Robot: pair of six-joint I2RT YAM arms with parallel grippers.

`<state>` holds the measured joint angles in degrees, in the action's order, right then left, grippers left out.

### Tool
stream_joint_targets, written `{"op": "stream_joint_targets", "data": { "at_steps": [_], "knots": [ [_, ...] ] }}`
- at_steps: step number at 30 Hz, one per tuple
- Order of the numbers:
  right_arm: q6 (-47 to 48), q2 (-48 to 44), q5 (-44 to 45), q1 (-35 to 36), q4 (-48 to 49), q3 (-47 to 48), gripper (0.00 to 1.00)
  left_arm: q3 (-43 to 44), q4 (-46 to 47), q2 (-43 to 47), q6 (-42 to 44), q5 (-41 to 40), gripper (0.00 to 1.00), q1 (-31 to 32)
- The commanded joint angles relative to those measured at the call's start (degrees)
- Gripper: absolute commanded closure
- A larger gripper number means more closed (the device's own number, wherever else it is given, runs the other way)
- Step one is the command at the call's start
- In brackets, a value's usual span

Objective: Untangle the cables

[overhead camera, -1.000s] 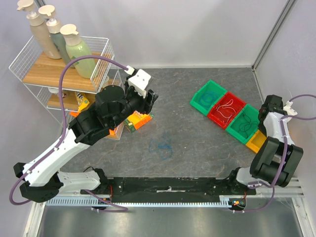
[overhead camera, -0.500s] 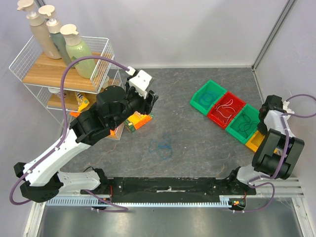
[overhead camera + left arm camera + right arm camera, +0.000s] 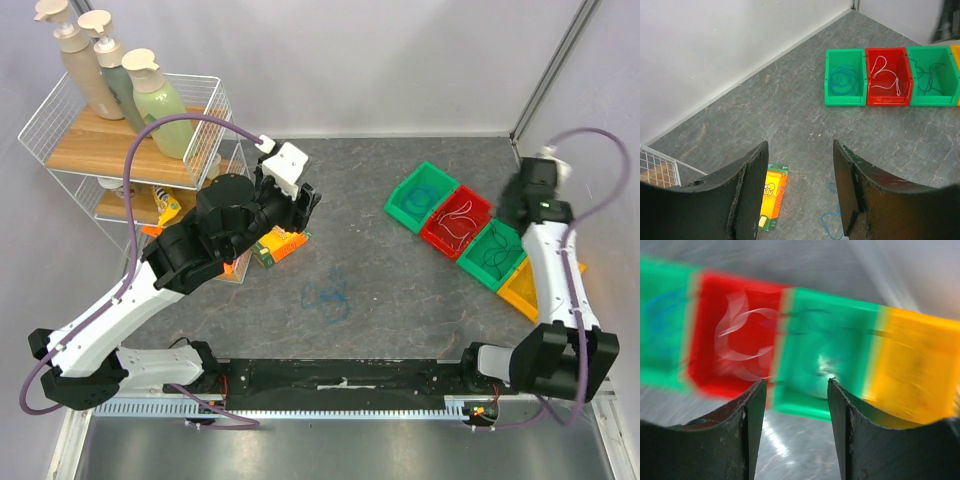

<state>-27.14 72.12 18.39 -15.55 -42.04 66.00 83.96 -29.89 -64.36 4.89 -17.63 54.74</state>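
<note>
A loose blue cable [image 3: 327, 298] lies curled on the grey table; the left wrist view shows it [image 3: 832, 220] low between the fingers. Other cables sit in bins: a blue coil in a green bin [image 3: 425, 197] [image 3: 844, 77], white strands in a red bin [image 3: 458, 222] [image 3: 887, 75], dark strands in a second green bin [image 3: 495, 250] [image 3: 932, 75]. My left gripper [image 3: 303, 203] [image 3: 800, 145] hangs open and empty above the table's left part. My right gripper [image 3: 517, 205] [image 3: 796, 382] is open and empty over the bins, and its view is blurred.
A yellow bin [image 3: 525, 285] [image 3: 910, 370] ends the row at the right. An orange sponge box [image 3: 280, 243] [image 3: 771, 192] lies below my left gripper. A white wire rack [image 3: 130, 140] with bottles stands at the back left. Walls close the back and right.
My right arm has swung up from beside the yellow bin to the far side of the bin row, and its jaws have opened. The left arm has stayed still.
</note>
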Motion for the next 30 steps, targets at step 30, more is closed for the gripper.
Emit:
{"op": "stream_joint_targets", "data": {
  "at_steps": [30],
  "knots": [
    [8.2, 30.1, -37.6, 54.6, 30.8, -6.9, 0.64, -0.6, -1.9, 2.8, -3.9, -1.5, 0.41, 0.4]
  ]
}}
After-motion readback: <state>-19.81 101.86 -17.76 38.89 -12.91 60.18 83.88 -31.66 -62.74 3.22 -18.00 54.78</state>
